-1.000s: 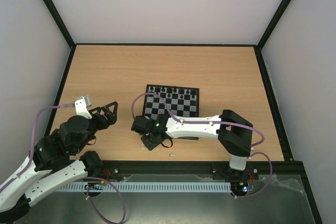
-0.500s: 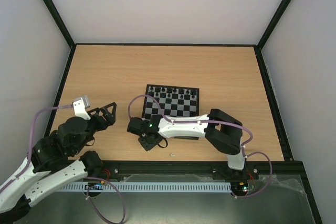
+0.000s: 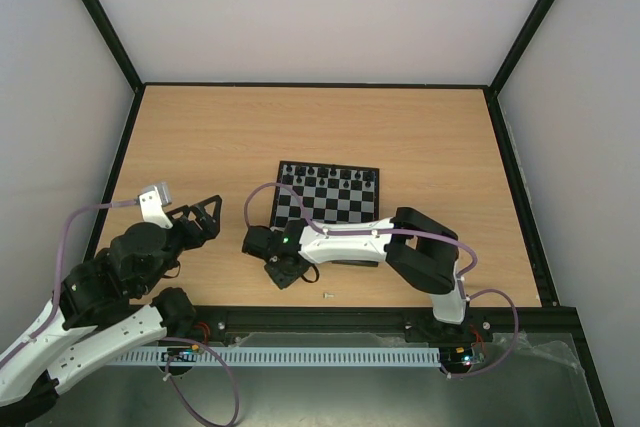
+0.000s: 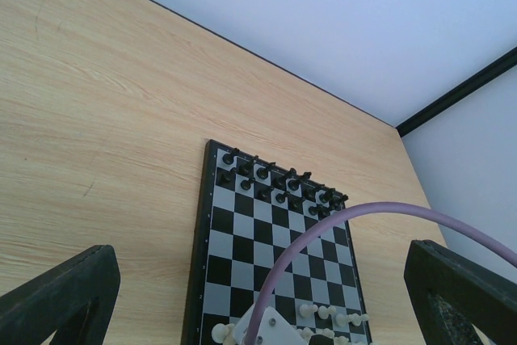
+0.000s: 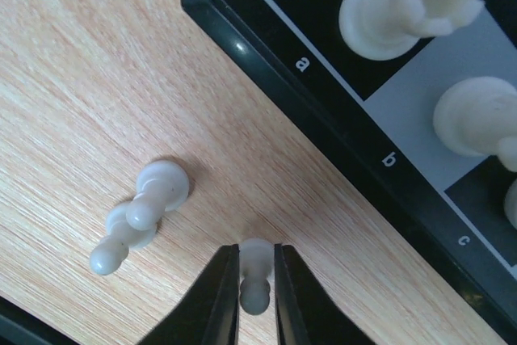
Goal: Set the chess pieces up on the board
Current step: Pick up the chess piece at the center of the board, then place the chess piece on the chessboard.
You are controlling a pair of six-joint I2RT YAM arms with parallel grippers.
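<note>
Right wrist: right gripper pinches white piece beside board; pick-up step; next, lift to its square. Left gripper spread wide.

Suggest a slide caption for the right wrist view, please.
Right gripper pinches a small white chess piece on the wooden table, just off the corner of the board.

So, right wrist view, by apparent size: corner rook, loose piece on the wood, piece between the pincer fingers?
1. corner rook
2. loose piece, standing upright
3. pinched piece, partly hidden by the right pincer
The upright rook is nearer the camera, so true sizes are unsure.
</note>
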